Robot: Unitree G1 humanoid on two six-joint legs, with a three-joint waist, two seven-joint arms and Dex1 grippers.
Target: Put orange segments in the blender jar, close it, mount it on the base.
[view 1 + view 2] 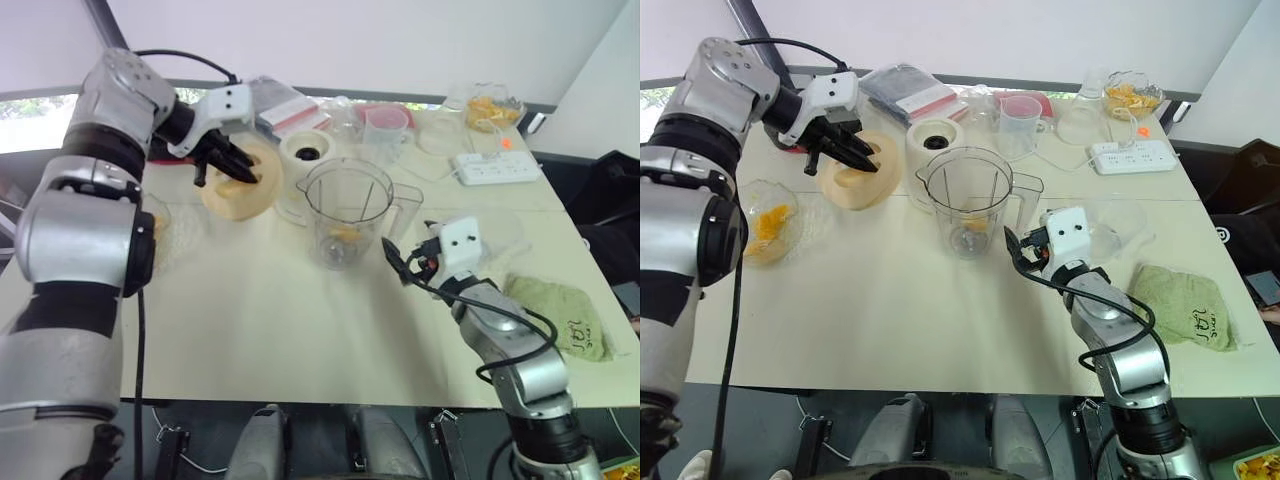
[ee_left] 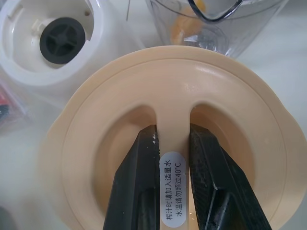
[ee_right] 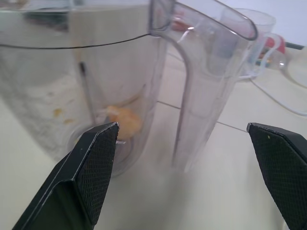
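The clear plastic blender jar [image 1: 347, 213] with a side handle stood open at the worktop's [image 1: 260, 330] centre, glossy orange segments [image 1: 345, 236] lying at its bottom. At its 11 o'clock sat the squat cream-white base [image 1: 306, 148]. At 9 o'clock, the left gripper [image 1: 232, 166] held the pale yellow round lid [image 1: 240, 185], jaws clamped on its central ridge. At 4 o'clock, the right gripper [image 3: 192, 158] faced the jar's handle, jaws wide apart.

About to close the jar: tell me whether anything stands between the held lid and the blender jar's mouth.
Nothing visible does. The left tool holds the pale lid by its handle ridge, up beside the blender jar, whose open mouth is uncovered. The right tool is open by the jar's handle, below the rim.
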